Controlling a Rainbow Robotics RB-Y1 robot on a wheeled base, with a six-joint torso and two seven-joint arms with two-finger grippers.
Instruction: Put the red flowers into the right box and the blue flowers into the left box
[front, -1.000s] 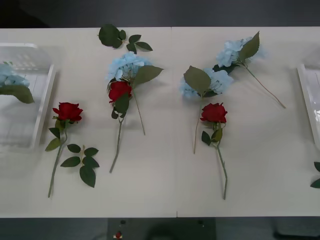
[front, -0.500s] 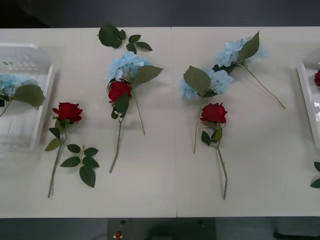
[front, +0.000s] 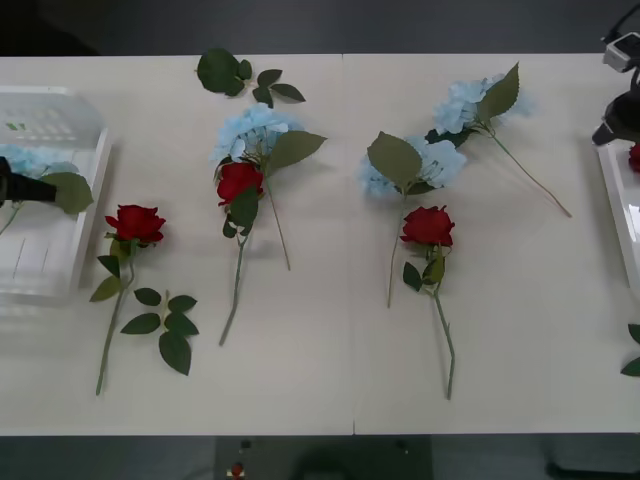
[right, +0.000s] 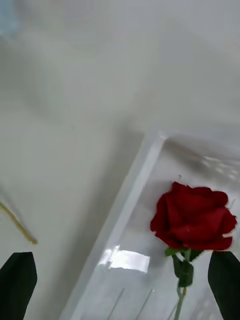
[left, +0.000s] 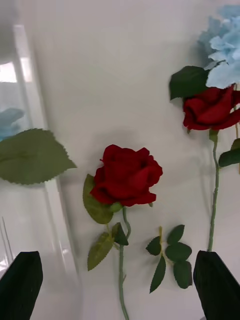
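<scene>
The work surface is a wide table (front: 300, 390) with a pale cream top; a thin seam runs front to back near its middle; beyond the far edge lies a dark band; a dark grey floor (front: 500, 458) shows below the near edge.

A pale surface (front: 320, 380) carries three red flowers (front: 135, 223) lying flat, heads toward the far edge, and three blue flowers (front: 255, 130) — one overlapping the middle rose. Loose leaf sprigs (front: 165, 320) lie among them. The left box (front: 85, 215) and right box (front: 615, 200) sit at opposite ends.
</scene>
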